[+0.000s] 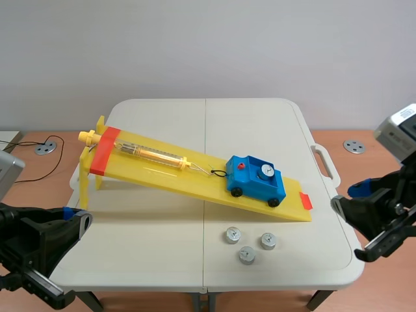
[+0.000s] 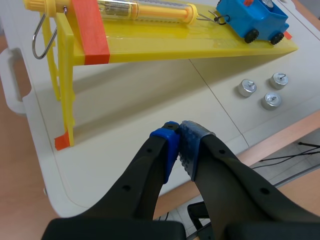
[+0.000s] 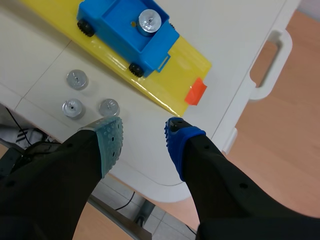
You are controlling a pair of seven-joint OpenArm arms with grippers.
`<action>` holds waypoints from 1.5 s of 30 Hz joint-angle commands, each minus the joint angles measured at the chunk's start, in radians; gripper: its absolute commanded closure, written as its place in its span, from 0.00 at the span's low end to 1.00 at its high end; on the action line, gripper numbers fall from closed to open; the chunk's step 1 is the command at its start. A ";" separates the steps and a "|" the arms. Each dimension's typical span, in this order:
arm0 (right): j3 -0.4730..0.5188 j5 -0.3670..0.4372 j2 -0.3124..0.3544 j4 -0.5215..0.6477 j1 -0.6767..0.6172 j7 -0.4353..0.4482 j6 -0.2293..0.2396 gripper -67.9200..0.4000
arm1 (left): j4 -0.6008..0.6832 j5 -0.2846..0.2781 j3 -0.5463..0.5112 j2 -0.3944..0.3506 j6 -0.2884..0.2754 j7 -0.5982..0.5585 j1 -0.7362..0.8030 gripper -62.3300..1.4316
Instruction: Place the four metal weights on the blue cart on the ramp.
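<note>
One weight (image 1: 265, 171) sits half-hidden inside the cart (image 1: 259, 188), three weights (image 1: 232, 234) (image 1: 268, 241) (image 1: 246, 255) on the table (image 1: 162, 221).

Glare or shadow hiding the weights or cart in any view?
Scene view: mild sheen on the ramp, soft shadow beneath it; the three loose weights show plainly. Left wrist view: the ramp's shadow falls short of them. Right wrist view: the weight in the cart glints but is easy to make out.

Glossy yellow plastic ramp (image 1: 162, 172) catches the room light on a matt off-white plastic table (image 1: 162, 117), carrying a smooth blue plastic cart (image 1: 257, 185), while three polished metal weights (image 1: 233, 234) gleam near the table's front edge.
</note>
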 commanded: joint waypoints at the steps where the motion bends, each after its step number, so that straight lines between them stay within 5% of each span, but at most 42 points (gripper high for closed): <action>1: -0.061 0.014 0.034 0.037 0.060 0.127 0.029 0.67 | 0.064 -0.056 -0.013 0.005 -0.021 -0.090 -0.017 0.94; 9: -0.206 -0.139 0.008 -0.095 0.158 0.183 0.003 0.67 | 0.064 -0.056 -0.013 0.005 -0.021 -0.090 -0.020 0.94; 23: -0.383 -0.290 -0.095 -0.336 0.319 0.264 -0.058 0.68 | 0.064 -0.056 -0.013 0.005 -0.021 -0.090 -0.020 0.94; 45: -0.505 -0.380 -0.184 -0.488 0.391 0.326 -0.152 0.68 | 0.064 -0.056 -0.013 0.005 -0.021 -0.090 -0.020 0.94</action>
